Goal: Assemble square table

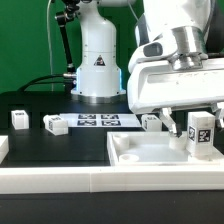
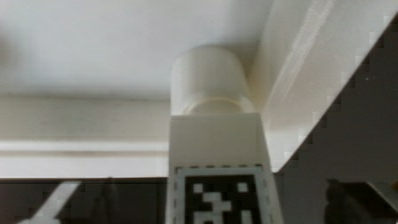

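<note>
The white square tabletop (image 1: 140,152) lies on the black table at the exterior view's right, rim up. One white tagged leg (image 1: 200,133) stands upright in its right corner. In the wrist view that leg (image 2: 217,140) points its round end into the corner of the tabletop (image 2: 89,50). My gripper (image 1: 197,122) straddles the leg and is open. In the wrist view the gripper (image 2: 210,202) shows a dark gap on each side of the leg, and neither finger touches it. Three more legs (image 1: 20,119) (image 1: 54,123) (image 1: 152,122) lie loose on the table.
The marker board (image 1: 97,121) lies flat at the table's middle, in front of the arm's white base (image 1: 98,70). A long low white border wall (image 1: 90,185) runs along the front edge. A small white block (image 1: 3,147) sits at the exterior view's left edge.
</note>
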`<state>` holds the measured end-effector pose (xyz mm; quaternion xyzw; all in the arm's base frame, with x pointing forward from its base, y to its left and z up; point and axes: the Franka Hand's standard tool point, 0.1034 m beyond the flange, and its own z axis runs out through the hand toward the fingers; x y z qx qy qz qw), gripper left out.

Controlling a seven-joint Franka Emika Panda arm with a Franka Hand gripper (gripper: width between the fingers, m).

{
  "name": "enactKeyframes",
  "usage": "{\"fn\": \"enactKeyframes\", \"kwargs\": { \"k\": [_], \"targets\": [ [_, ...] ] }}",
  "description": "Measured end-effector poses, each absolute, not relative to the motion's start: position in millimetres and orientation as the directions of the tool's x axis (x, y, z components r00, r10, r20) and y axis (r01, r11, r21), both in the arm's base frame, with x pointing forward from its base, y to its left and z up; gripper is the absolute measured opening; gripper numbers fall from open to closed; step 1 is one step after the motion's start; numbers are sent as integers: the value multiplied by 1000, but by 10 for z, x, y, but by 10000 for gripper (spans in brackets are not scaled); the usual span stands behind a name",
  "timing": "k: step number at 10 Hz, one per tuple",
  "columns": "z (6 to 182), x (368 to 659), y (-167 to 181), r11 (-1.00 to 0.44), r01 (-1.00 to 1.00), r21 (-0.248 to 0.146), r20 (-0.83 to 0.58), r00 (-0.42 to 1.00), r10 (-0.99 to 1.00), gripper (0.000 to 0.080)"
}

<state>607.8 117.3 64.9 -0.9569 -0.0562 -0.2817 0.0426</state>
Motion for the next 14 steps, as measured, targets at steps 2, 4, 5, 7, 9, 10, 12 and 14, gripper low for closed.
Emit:
{"fn": "enactKeyframes", "kwargs": {
  "k": [2,4,5,7,9,10,12,14],
  "targets": [
    [648,6077,1172,-990,131,-50,544,835,84,646],
    [655,6076,1178,-990,132,-51,541,837,84,649],
    [737,6089,1193,-989,134,-54,538,839,84,649],
    [847,6115,1167,-989,135,-59,521,849,85,649],
    [862,6108,1177,-988,139,-65,497,863,88,649],
    [818,6059,1214,-986,144,-83,434,896,94,649],
    [823,6058,1243,-982,150,-119,294,950,110,649],
    [812,6028,1207,-978,155,-143,161,978,131,649]
  ]
}}
